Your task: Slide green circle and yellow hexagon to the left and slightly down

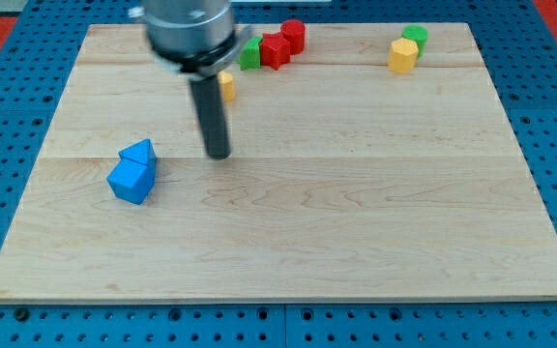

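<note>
Green circle (416, 37) and yellow hexagon (403, 55) sit touching, far toward the view's upper right of my tip (219, 155). End effector is a bare rod, holding nothing, touching no block.

Nearest: blue cube (130, 181) and blue triangular block (139, 153), just to the view's left of my tip. Beyond: a yellow block (226, 86) half hidden behind the rod, then green block (249, 54) and two red blocks (282, 43).

Judgement: circle round to the pair's right side, slightly above, and push both together, steering clear of the red cluster.

Desk (356, 222): pale wood, level, plenty of room.
</note>
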`<state>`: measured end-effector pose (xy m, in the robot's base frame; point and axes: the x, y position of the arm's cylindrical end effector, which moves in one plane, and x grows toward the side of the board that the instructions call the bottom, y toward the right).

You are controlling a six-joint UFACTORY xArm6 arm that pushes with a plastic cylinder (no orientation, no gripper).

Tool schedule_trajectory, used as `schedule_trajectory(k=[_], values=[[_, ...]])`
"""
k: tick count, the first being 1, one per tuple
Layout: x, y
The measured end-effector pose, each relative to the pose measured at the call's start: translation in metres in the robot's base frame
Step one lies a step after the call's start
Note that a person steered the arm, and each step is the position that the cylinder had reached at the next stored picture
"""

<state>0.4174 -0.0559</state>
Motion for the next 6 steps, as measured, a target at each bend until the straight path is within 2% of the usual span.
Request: schedule_trajectory(k=[1, 2, 4, 6], values=[[-0.043, 0.037], [-0.063, 0.076], [-0.094, 0.085], [-0.103, 0.063]])
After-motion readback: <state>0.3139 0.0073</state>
